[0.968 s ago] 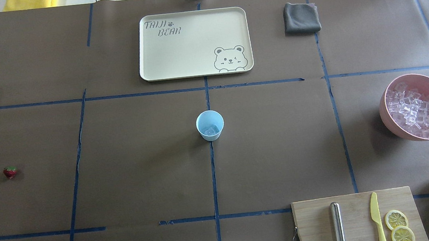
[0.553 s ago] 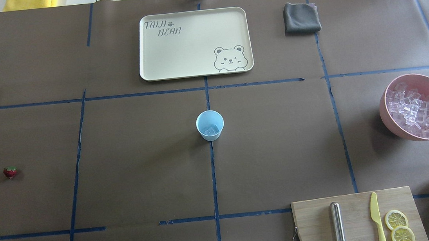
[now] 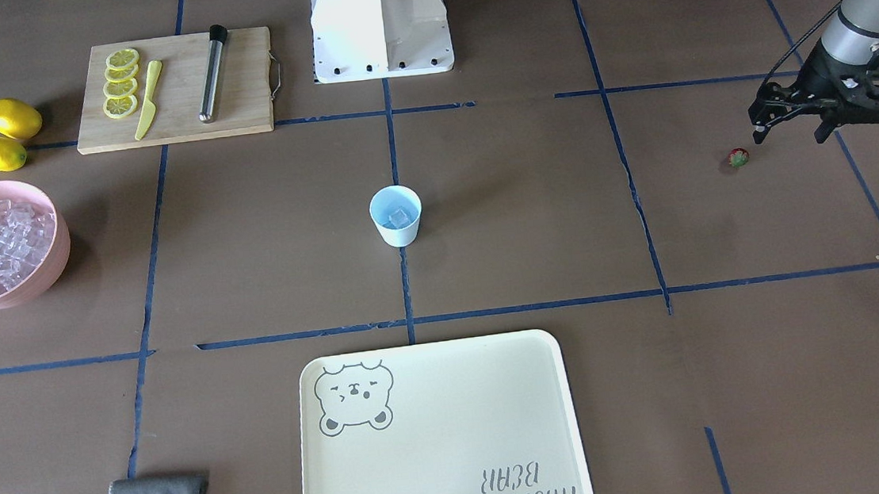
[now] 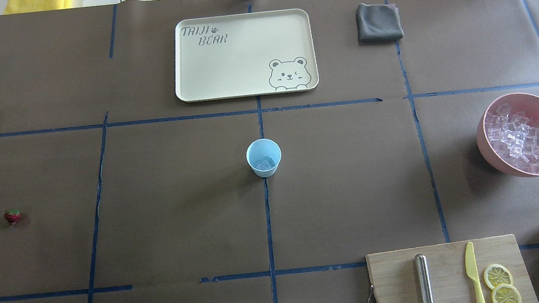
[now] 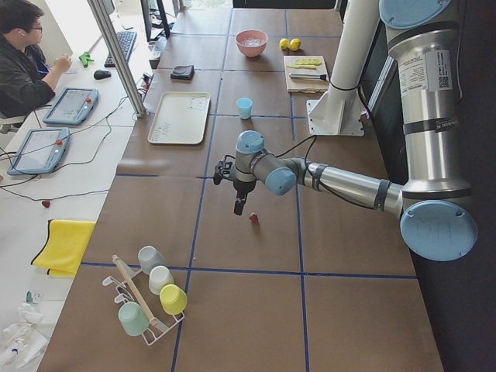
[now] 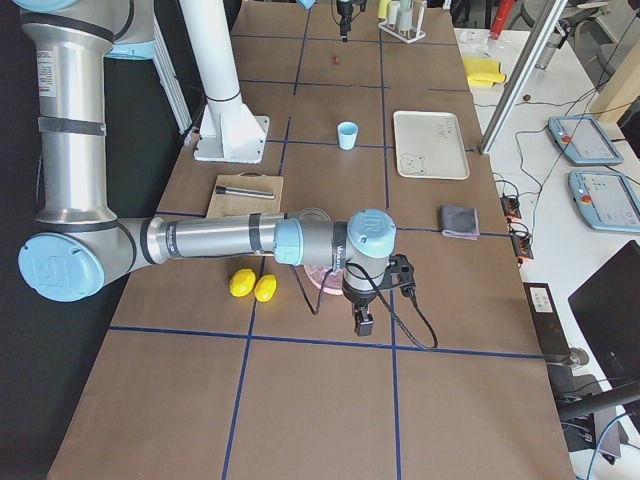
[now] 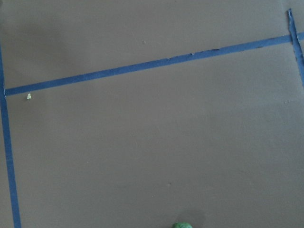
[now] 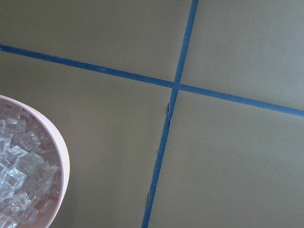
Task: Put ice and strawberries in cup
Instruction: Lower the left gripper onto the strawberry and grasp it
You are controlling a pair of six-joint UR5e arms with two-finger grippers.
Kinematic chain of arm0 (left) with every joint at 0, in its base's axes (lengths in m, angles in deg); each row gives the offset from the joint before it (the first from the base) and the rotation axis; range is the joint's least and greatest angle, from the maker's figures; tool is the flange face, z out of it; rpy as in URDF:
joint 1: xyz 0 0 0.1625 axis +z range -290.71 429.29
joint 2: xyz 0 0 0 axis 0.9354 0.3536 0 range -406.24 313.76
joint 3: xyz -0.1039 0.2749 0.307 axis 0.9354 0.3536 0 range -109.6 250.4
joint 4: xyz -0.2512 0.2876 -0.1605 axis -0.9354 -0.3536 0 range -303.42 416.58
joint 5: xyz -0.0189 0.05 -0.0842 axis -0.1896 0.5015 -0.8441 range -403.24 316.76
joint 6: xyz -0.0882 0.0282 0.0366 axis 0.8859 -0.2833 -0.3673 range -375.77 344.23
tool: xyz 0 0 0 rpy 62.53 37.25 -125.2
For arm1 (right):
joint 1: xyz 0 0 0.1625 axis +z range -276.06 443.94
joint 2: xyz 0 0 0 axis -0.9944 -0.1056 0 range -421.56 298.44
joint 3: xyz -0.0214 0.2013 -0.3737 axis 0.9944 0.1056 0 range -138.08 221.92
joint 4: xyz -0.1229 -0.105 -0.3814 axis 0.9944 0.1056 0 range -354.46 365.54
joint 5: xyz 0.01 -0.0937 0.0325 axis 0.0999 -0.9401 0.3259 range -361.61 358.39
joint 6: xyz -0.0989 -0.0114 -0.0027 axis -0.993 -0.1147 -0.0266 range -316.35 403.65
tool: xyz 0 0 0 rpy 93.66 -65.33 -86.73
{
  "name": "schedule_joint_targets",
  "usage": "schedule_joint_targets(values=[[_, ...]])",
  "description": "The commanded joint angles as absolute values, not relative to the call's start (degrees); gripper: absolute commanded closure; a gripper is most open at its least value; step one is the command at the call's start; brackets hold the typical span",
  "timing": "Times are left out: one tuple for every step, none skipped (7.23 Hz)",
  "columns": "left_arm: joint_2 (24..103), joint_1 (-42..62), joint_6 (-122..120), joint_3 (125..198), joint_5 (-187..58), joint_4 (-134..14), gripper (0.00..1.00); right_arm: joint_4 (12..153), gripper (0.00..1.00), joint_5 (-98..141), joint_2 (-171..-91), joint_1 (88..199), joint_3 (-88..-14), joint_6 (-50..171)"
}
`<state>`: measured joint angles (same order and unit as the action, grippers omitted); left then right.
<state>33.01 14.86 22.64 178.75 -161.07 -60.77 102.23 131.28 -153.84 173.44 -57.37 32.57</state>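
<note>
The left jaws hang spread and empty just beside the strawberry point(image 3: 738, 158), well apart from the cup point(image 3: 397, 233), which holds ice point(image 3: 399, 217); the right jaws I cannot tell. Coming down off-centre could knock the tiny berry rolling across the worktop point(image 3: 532, 215)

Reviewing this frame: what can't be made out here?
Right gripper: shows only in exterior right, small.
Strawberry: left wrist view's bottom edge cuts it; only the green top shows.
Ice in the cup: count unclear, clear cubes blend together.
Pink bowl: right wrist view's edge cuts it.
</note>
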Motion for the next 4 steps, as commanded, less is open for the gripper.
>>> schedule_joint_targets(values=[[32.3,20.7,29.9,172.1,-157.3,-72.5,0.00,102.2,0.00,131.3,-153.8,173.4,-57.4,32.6],[32.3,22.7,31.2,170.9,-156.0,-74.2,0.00,102.2,0.00,131.3,-153.8,173.5,-57.4,32.7],[32.3,23.4,31.3,170.6,-156.3,-74.5,0.00,102.2,0.00,131.3,-153.8,173.5,-57.4,32.7],[32.3,23.8,31.3,170.5,-156.4,-74.5,0.00,102.2,0.00,131.2,-153.8,173.5,-57.4,32.7]])
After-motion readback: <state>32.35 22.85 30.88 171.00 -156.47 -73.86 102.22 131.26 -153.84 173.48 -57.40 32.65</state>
